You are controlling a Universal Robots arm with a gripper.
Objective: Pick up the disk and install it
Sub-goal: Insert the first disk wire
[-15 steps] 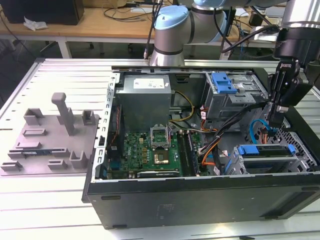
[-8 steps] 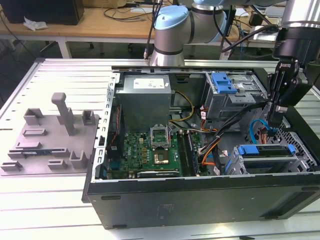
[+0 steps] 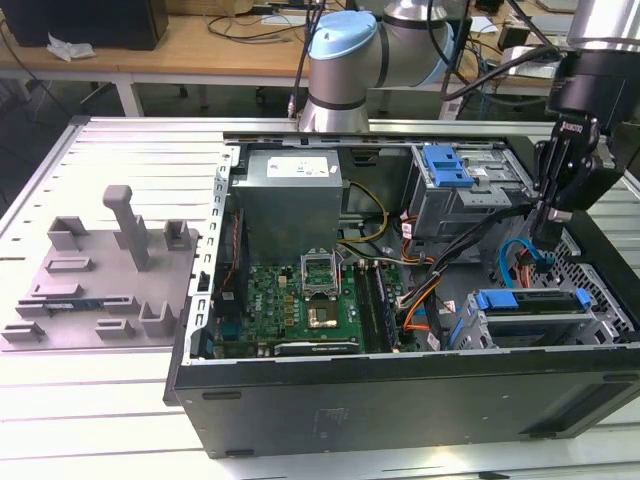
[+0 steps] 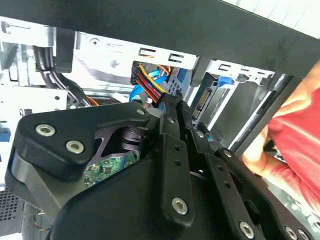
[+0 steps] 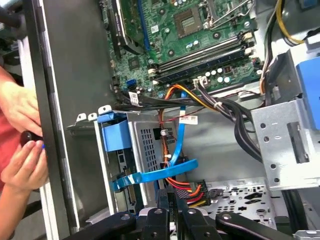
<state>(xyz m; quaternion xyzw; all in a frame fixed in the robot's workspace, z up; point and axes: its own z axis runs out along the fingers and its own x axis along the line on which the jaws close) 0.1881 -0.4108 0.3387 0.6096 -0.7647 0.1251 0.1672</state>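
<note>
The disk [image 3: 529, 300], a flat drive in a bright blue plastic carrier frame, sits in the grey metal drive cage [image 3: 605, 318]. The cage is at a front corner of the open black computer case [image 3: 400, 405], on the exterior view's right. In the first wrist view the disk's blue frame [image 5: 114, 137] shows edge-on at the cage's mouth, beside its perforated wall, and the label face is hidden.

The black gripper [image 3: 541, 238] hangs inside the case near the cage, its jaws slightly apart with nothing seen between them. In the first wrist view the gripper [image 5: 175, 197] lies just beside a black connector with orange, yellow and red wires [image 5: 196, 192].

A white sticker [image 3: 300, 168] on the grey power supply carries print too small to read. A person's hand [image 5: 21, 167] with a red sleeve rests at the case's outer wall.

The case lies on a ribbed metal bench [image 3: 100, 425], near a grey plastic stand with upright posts [image 3: 100, 270].
</note>
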